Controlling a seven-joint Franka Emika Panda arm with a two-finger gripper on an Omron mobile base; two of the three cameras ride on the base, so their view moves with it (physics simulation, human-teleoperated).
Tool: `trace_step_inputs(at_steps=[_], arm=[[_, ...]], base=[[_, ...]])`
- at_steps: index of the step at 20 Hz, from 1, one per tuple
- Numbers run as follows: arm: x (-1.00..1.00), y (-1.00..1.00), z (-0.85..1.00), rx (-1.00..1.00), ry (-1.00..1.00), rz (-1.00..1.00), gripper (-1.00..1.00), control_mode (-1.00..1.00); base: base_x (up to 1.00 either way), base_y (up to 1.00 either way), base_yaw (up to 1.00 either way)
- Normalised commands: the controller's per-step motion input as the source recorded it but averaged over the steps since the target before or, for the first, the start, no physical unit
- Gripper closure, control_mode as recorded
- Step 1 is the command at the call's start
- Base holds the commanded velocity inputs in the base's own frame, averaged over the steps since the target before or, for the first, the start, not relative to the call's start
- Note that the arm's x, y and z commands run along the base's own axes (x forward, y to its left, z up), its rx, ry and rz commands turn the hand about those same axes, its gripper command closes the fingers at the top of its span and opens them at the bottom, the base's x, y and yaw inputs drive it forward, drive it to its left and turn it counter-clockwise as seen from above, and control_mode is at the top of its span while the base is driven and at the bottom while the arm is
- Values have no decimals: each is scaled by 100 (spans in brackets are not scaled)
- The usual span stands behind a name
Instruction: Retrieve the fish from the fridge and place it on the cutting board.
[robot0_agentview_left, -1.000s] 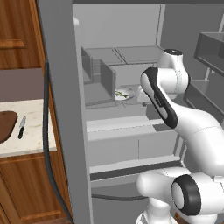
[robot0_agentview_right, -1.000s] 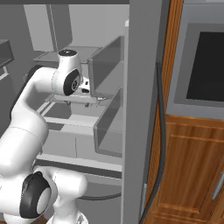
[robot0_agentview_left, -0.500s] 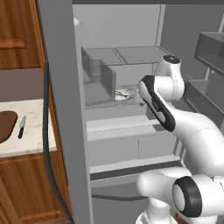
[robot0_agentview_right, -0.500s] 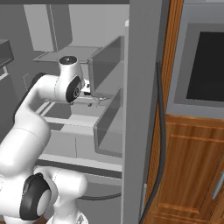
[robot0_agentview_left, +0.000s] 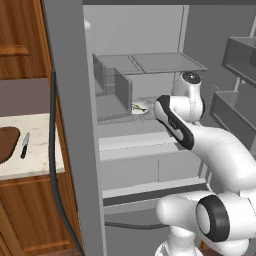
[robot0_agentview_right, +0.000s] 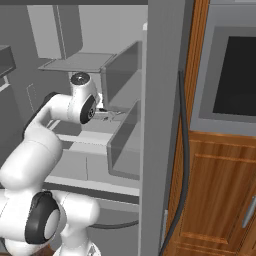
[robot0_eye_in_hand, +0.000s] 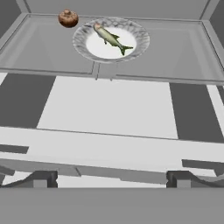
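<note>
A: What is counted nearest the hand?

B: One gripper (robot0_eye_in_hand: 111, 178) is seen in the hand view, its two dark fingertips (robot0_eye_in_hand: 41, 178) spread wide at the lower edge, with nothing between them. It is held apart from everything on the shelf.

A: And past the fingertips?

B: Pale grey ledges and shelf fronts of the fridge (robot0_agentview_left: 70, 125) are crossed first. Beyond them one grey shelf (robot0_eye_in_hand: 175, 52) is laid out, bounded by a raised lip at its front and by walls at both sides and the back.

A: What is carried on that shelf?

B: One white round plate (robot0_eye_in_hand: 87, 41) with a mottled grey rim is set toward the back, near the centre. One fish (robot0_eye_in_hand: 110, 38), olive-green and yellowish, is laid diagonally on the plate, its tail pointed to the lower right. One small brown round item (robot0_eye_in_hand: 68, 18) is placed just beside the plate's upper left rim; whether the two touch cannot be told.

A: How much open room is left?

B: The shelf to the right of the plate is bare, and a bare strip is left between plate and front lip.

A: And outside the fridge?

B: In the left base view one dark brown cutting board (robot0_agentview_left: 7, 144) is cut by the left edge, lying on a pale counter (robot0_agentview_left: 40, 150), with one black-handled knife (robot0_agentview_left: 24, 145) just beside it. Both are well apart from the fish.
</note>
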Motion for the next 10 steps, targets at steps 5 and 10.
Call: trace_step_inputs(at_steps=[5,10], arm=[[52,0,-1,0,0,0,-100,-100],[49,-1,-6,0,-1,0,-100,-100]], base=[[0,0,0],[0,0,0]])
